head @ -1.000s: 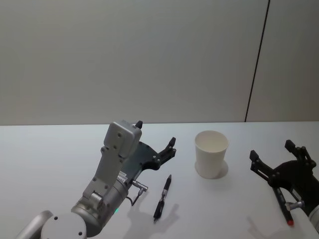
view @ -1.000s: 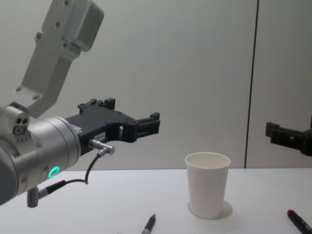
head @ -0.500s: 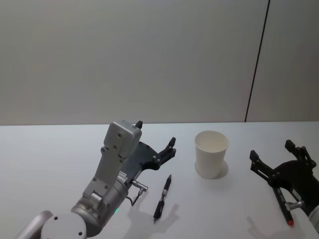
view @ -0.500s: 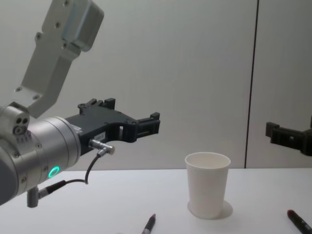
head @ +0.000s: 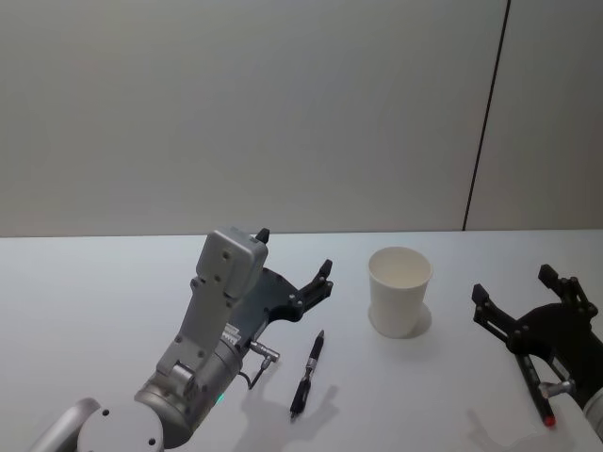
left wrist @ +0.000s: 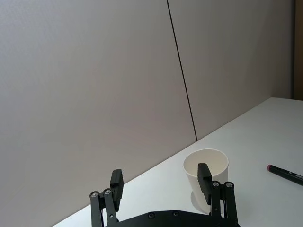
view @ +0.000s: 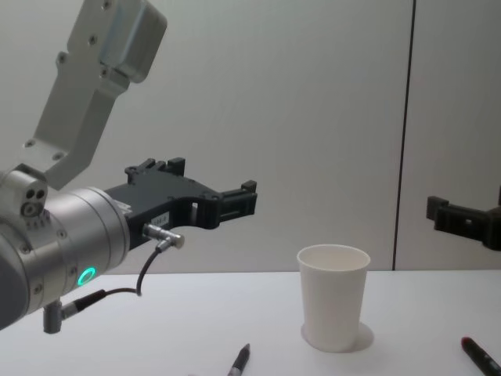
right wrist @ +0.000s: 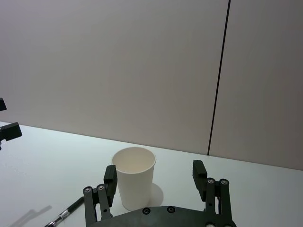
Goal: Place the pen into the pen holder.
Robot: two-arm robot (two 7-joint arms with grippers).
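Flanking the pen holder (head: 399,290), both released: left claw (head: 295,252) near the black pen (head: 307,372) flat on the desk (head: 94,301), right claw (head: 513,284) beside a red-tipped pen (head: 539,400).

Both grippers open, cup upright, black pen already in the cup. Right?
Not quite. The black pen lies on the table to the left of the cup, not in it; the head view shows this. The left gripper and right gripper are open, and the cup stands upright.

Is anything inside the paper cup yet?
The paper cup shows bare white inner wall, nothing sticking out; its bottom is hidden by the near wall. The black pen lies on the table.
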